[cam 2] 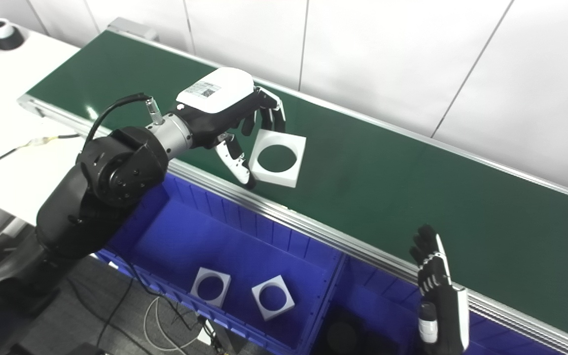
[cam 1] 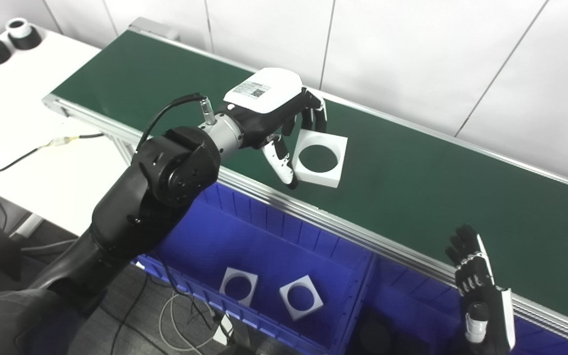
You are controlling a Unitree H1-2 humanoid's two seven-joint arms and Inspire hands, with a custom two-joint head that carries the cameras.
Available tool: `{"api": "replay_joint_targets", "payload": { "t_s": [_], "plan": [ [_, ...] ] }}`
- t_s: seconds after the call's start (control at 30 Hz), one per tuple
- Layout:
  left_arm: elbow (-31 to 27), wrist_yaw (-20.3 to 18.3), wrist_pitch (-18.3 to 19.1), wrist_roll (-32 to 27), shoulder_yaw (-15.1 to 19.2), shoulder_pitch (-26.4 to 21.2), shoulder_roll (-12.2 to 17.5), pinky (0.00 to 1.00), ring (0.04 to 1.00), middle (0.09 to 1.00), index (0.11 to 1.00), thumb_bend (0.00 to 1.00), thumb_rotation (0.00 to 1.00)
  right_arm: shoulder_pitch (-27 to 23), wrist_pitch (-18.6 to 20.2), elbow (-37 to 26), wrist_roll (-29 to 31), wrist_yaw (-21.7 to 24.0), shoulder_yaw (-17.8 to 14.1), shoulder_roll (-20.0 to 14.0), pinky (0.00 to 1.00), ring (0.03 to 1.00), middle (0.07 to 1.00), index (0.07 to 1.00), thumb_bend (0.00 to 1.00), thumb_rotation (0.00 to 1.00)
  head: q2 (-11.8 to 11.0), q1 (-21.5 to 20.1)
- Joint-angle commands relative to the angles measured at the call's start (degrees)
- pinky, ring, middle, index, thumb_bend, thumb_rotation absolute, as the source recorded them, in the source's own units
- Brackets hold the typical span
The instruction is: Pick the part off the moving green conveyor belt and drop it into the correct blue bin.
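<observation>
White wall panels (cam 1: 412,54) back the scene. At far left, a white bench (cam 1: 27,143) carries two black-and-white cylindrical parts (cam 1: 3,42) near its far corner and a cable (cam 1: 27,153) along its near edge. The green conveyor belt (cam 1: 437,197) runs diagonally from upper left to lower right. The left hand (cam 1: 274,116) reaches over the belt's near rail; its fingers (cam 1: 316,116) curl over the far edge of a white square part with a round hole (cam 1: 319,158), and the thumb (cam 1: 281,165) lies against its left side, so the part is gripped, held clear above the belt. Below the rail, the left blue bin (cam 1: 244,236) holds two similar square parts (cam 1: 269,293). The right blue bin (cam 1: 402,301) contains dark objects, indistinct. At lower right, the right hand (cam 1: 479,291) stands upright, fingers extended, holding nothing.
</observation>
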Motion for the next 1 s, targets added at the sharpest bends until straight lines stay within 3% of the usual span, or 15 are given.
{"api": "replay_joint_targets", "payload": {
  "t_s": [0.0, 0.2, 0.4, 0.53, 0.6, 0.7, 0.8, 0.97],
  "plan": [
    [-2.0, 0.2, -0.1, 1.4, 1.7, 0.4, 1.7, 0.34, 0.411, 0.455, 0.512, 0.52, 0.0, -0.6, 0.4, -2.0, 0.8, 0.6, -0.7, 0.3, 0.92, 0.944, 0.947, 0.946, 1.0, 0.96, -0.3, 0.7],
    [-1.8, 2.3, -3.6, 2.6, 4.0, 5.9, 3.2, 0.29, 0.359, 0.427, 0.523, 0.52, 0.0, -1.5, -1.2, 0.3, 2.1, 1.8, -1.8, 0.2, 0.92, 0.943, 0.948, 0.942, 1.0, 0.95, -1.4, 3.1],
    [-3.9, -0.2, -3.1, 3.3, 6.6, 10.8, 4.6, 0.25, 0.321, 0.408, 0.526, 0.52, 0.0, -2.2, -3.4, 2.6, 2.3, 2.6, -2.7, 0.3, 0.91, 0.932, 0.944, 0.943, 1.0, 0.96, -1.8, 3.0],
    [-2.9, 1.2, -3.8, 2.3, 9.3, 13.8, 5.1, 0.24, 0.313, 0.407, 0.526, 0.51, 0.0, -2.3, -3.1, 2.5, 2.1, 3.1, -2.8, 0.3, 0.91, 0.938, 0.947, 0.946, 1.0, 0.96, -2.2, 2.8],
    [-2.0, 1.8, -4.3, 1.9, 10.3, 14.8, 5.1, 0.24, 0.308, 0.463, 0.495, 0.52, 0.0, -2.3, -3.2, 2.4, 2.0, 3.2, -3.0, 0.5, 0.91, 0.935, 0.944, 0.945, 1.0, 0.96, -2.3, 2.6],
    [-0.3, 3.0, -5.2, 1.4, 11.2, 15.9, 5.3, 0.26, 0.329, 0.415, 0.53, 0.51, 0.0, -2.3, -3.0, 2.4, 1.8, 3.2, -3.2, 0.7, 0.91, 0.93, 0.939, 0.942, 1.0, 0.96, -2.3, 2.3],
    [1.3, 3.4, -5.5, 2.4, 11.3, 16.4, 5.5, 0.26, 0.329, 0.462, 0.499, 0.52, 0.0, -2.1, -2.9, 2.0, 1.7, 3.3, -3.1, 0.8, 0.91, 0.928, 0.937, 0.94, 1.0, 0.96, -2.3, 1.9],
    [3.9, 5.3, -6.6, 2.5, 11.1, 17.4, 5.2, 0.3, 0.379, 0.43, 0.523, 0.52, 0.0, -1.6, -1.9, 1.0, 1.7, 3.5, -2.9, 1.1, 0.92, 0.939, 0.946, 0.941, 1.0, 0.94, -2.0, 0.9]
  ]
}}
